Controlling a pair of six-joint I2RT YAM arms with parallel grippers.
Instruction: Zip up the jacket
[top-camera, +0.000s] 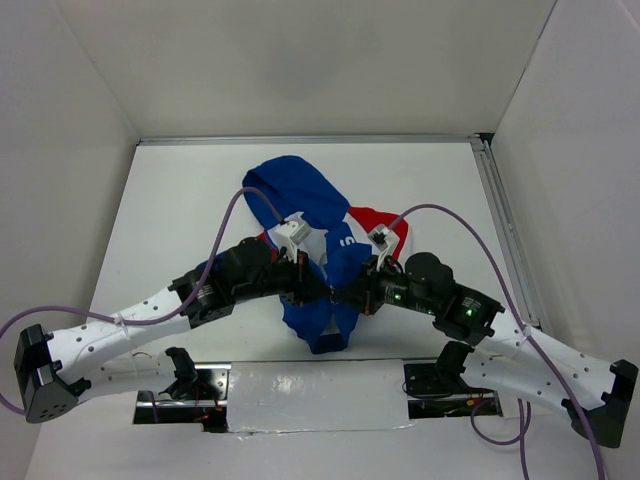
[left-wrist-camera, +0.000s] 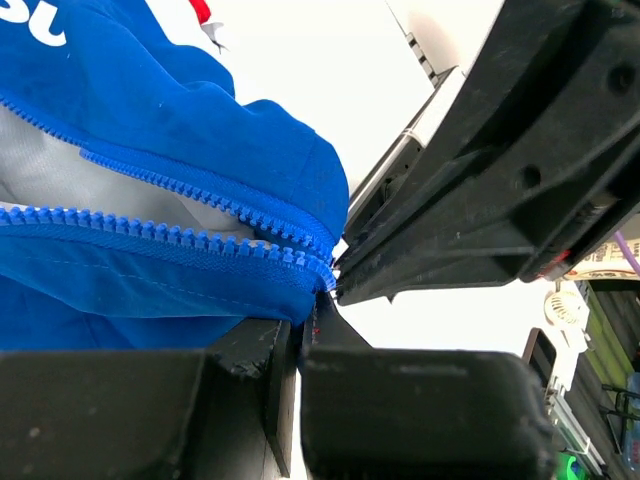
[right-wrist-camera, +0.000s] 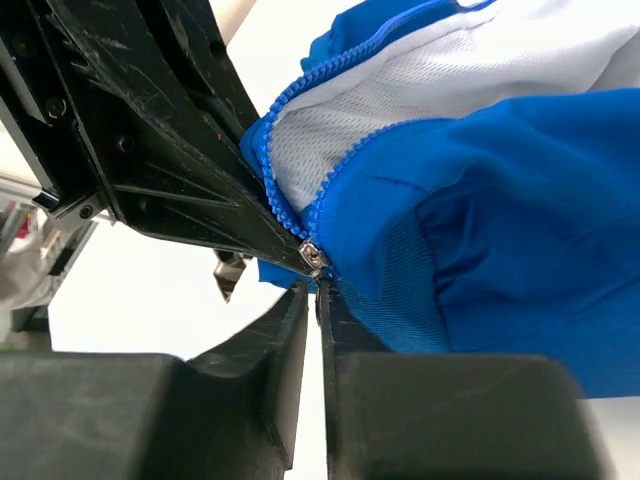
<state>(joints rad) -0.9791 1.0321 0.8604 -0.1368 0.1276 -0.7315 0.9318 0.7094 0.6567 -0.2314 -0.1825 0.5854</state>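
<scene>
The jacket (top-camera: 300, 190) lies mid-table, royal blue with red and white panels, its hood pointing away. Its front zipper is open, and the two rows of teeth (left-wrist-camera: 180, 235) meet only at the bottom. My left gripper (top-camera: 318, 290) is shut on the blue hem right below the zipper's bottom end (left-wrist-camera: 312, 312). My right gripper (top-camera: 345, 295) meets it from the other side. In the right wrist view its fingertips (right-wrist-camera: 318, 288) are shut just under the silver zipper slider (right-wrist-camera: 314, 254), on its pull. White mesh lining (right-wrist-camera: 420, 90) shows between the open halves.
A metal rail (top-camera: 502, 225) runs along the table's right edge. White walls enclose the back and both sides. Purple cables (top-camera: 460, 222) loop over both arms. A taped white panel (top-camera: 315, 395) lies at the near edge between the arm bases.
</scene>
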